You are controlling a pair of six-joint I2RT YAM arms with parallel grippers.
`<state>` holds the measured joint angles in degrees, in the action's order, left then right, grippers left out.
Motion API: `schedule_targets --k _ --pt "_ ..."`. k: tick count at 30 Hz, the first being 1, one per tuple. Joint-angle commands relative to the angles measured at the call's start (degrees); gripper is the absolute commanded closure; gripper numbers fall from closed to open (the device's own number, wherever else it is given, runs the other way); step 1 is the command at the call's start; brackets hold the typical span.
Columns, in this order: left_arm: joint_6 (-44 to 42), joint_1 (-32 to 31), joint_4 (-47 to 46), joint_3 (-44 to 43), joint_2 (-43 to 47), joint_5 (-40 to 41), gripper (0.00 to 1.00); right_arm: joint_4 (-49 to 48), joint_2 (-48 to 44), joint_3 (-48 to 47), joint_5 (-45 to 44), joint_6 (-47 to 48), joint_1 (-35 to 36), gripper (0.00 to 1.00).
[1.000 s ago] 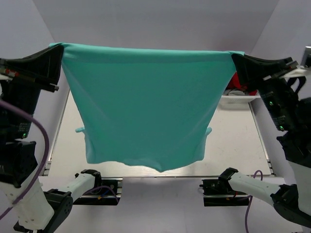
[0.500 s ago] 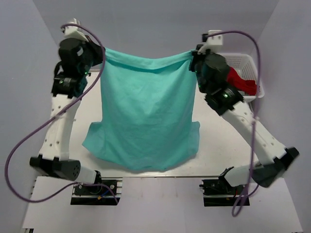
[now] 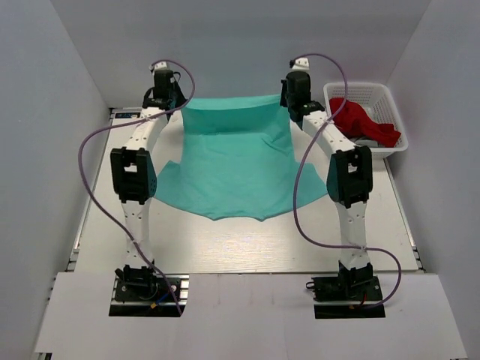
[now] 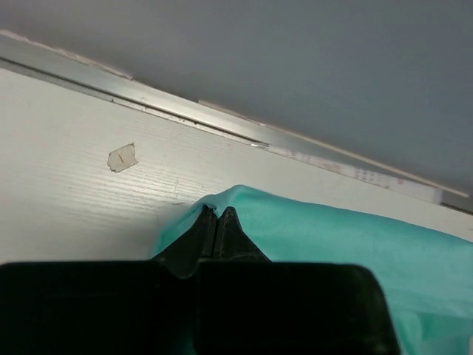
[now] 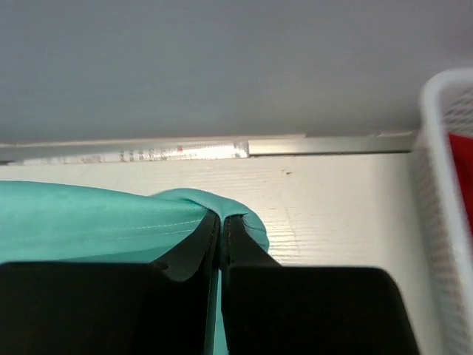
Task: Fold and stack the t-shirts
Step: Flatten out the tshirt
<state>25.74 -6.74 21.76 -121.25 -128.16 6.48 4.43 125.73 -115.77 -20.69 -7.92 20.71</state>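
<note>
A teal t-shirt (image 3: 232, 161) lies spread over the far middle of the table, its far edge stretched between my two grippers. My left gripper (image 3: 176, 101) is shut on the shirt's far left corner, seen in the left wrist view (image 4: 216, 212) with teal cloth (image 4: 355, 244) around the tips. My right gripper (image 3: 289, 99) is shut on the far right corner, seen in the right wrist view (image 5: 222, 217) with cloth (image 5: 89, 222) to its left. Both arms reach far out near the back wall. A red t-shirt (image 3: 364, 120) sits in the basket.
A white basket (image 3: 394, 97) stands at the far right and shows at the right edge of the right wrist view (image 5: 443, 148). The back wall and a metal rail (image 4: 222, 126) lie just beyond the grippers. A small tape scrap (image 4: 122, 157) is on the table.
Both arms swung from high near the camera out to the far edge of the table, carrying the teal shirt. The shirt went from hanging to lying on the table.
</note>
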Motion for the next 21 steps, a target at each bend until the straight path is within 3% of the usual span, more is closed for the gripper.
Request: schedule_targets --k 1,10,14,15,16,17,18,19,21 --pt "-0.6 0.8 -8.7 -4.8 -4.0 -1.8 1.00 -6.1 6.2 -5.3 8.6 -4.4 -2.1 1.00" --pt "5.7 1.3 -28.9 -15.3 -23.8 -2.3 1.00 -31.3 23.9 -15.2 10.1 -5.7 -7.0 1.00" --pt "7.9 1.3 -37.9 -16.9 -28.5 -1.5 0.97 -37.5 27.8 -16.5 9.5 -5.9 -8.0 1.00" --pt "7.9 1.3 -38.5 -18.7 -29.5 -0.7 0.72 -40.3 28.4 -16.8 8.4 -5.7 -8.2 0.93" --pt "7.9 1.3 -39.0 -19.4 -30.2 -0.2 0.50 -40.5 30.3 -17.3 8.3 -5.4 -8.5 0.71" --pt "7.9 1.3 -39.0 -20.1 -30.7 -0.2 0.26 -40.5 30.8 -19.6 8.2 -5.4 -8.9 0.59" --pt "7.9 1.3 -40.0 -20.1 -30.7 -0.2 0.06 -39.9 31.1 -19.8 8.3 -5.4 -9.1 0.31" --pt "7.9 1.3 -40.0 -20.1 -30.7 -0.2 0.00 -39.2 31.0 -19.8 8.1 -5.3 -9.4 0.10" --pt "8.5 1.3 -40.0 -18.9 -29.2 -2.2 0.00 -35.6 28.3 -19.2 8.7 -5.3 -9.6 0.10"
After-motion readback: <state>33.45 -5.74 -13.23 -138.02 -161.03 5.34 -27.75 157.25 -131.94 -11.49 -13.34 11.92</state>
